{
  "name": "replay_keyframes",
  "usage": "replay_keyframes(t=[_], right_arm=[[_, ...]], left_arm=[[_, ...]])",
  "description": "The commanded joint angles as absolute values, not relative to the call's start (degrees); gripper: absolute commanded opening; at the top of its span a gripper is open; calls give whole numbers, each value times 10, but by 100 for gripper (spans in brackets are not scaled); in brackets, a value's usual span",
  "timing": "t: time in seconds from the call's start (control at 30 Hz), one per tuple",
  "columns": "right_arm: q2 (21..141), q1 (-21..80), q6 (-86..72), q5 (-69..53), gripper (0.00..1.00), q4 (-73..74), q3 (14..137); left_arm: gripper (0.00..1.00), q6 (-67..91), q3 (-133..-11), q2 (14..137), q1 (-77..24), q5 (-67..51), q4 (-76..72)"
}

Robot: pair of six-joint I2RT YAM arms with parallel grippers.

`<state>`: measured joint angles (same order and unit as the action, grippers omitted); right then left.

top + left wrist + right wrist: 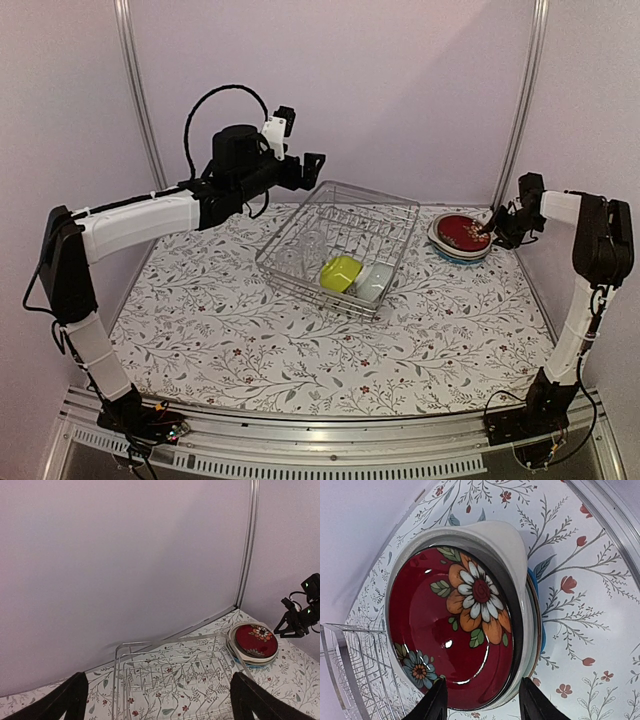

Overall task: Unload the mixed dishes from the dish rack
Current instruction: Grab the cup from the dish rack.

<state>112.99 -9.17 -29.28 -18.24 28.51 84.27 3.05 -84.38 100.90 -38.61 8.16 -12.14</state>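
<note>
Dish rack (385, 215): sits mid-table at a slant, with one short end toward the arms and the other toward the back wall (400, 90).
In the rack: a yellow-green bowl (340, 272) and a pale bowl (373, 283) lie side by side against its near end. A clear glass (298, 258) shows faintly to their left.
Plate stack (463, 237): stands on the table (220, 330) to the right of the rack, near its far right corner and apart from the wires.
Left claw (312, 172): hangs above the rack's far left corner with its fingers (65, 700) spread wide and nothing between them.
Right claw (490, 230): is at the side of the stack turned away from the rack. Its fingers (432, 702) are parted and grip nothing, and the plate rim shows in the gap.
Edges: the stack lies close to the table's right edge and the corner post (520, 100). The rack's far end is near the wall.
Open room: a broad patch of flowered cloth lies left of the rack and in front of it.
Top view only: shows the bowls, the glass and both arms at full length.
Left wrist view only: looks out almost level over the rack's wires toward the back wall and the stack.
Right wrist view only: shows the stack's layers, with a red flowered plate (445, 635) on top, a white plate (505, 535) under it and a blue edge (542, 637) lower down. The rack's corner shows at lower left.
</note>
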Motion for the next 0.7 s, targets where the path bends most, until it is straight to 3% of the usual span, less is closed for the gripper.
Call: replay_keyframes(t=[0.0,0.2,0.67], right_arm=[[1145,-93,-280,-168,48,299,867],[1119,-81,-265,-177,51,303,862],[945,21,-196,-137,84,337,876]], left_arm=[[99,23,-851,1005,-388,82,-116],[100,19,-862,1004,-388,93,-74],[100,34,-893,994,-388,97,110]])
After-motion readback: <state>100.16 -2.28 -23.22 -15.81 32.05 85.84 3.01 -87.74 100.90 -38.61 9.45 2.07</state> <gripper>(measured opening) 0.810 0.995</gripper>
